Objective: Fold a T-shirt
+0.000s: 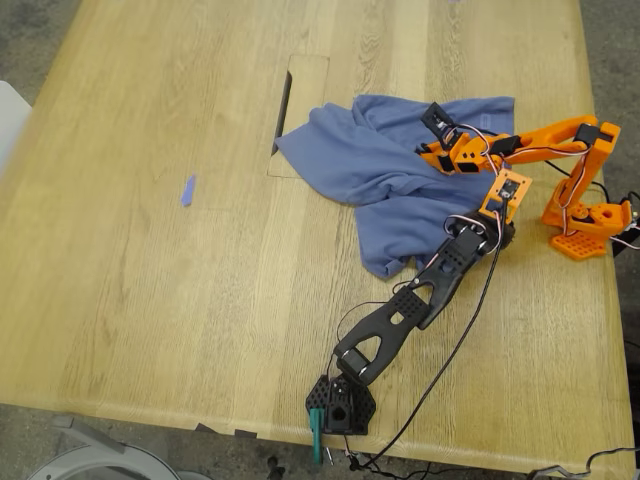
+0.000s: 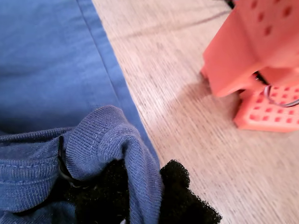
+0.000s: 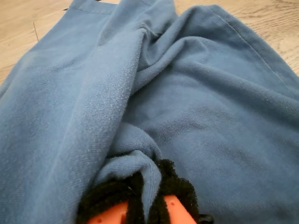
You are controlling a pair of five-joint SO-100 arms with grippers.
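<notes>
- Exterior view: the T-shirt [image 1: 385,170] lies crumpled on the wooden table [image 1: 150,250], toward the exterior view's right, one edge beside a rectangular cutout [image 1: 285,110] in the tabletop. A small blue tape scrap [image 1: 187,190] sits well apart, toward that view's left. A black arm reaches up from the near edge; an orange arm comes in from the exterior view's right. Both grippers meet the cloth's right side.
- First wrist view: my first gripper [image 2: 140,196] pinches a ribbed hem fold of the T-shirt [image 2: 46,70] between black padded fingers [image 2: 182,196]. An orange arm base [image 2: 266,112] stands nearby on the wood.
- Second wrist view: my second gripper [image 3: 147,205] is clenched on a bunched fold of the T-shirt [image 3: 210,116]; its fingers [image 3: 112,212] seem orange under black padding, though the close framing blurs them.
</notes>
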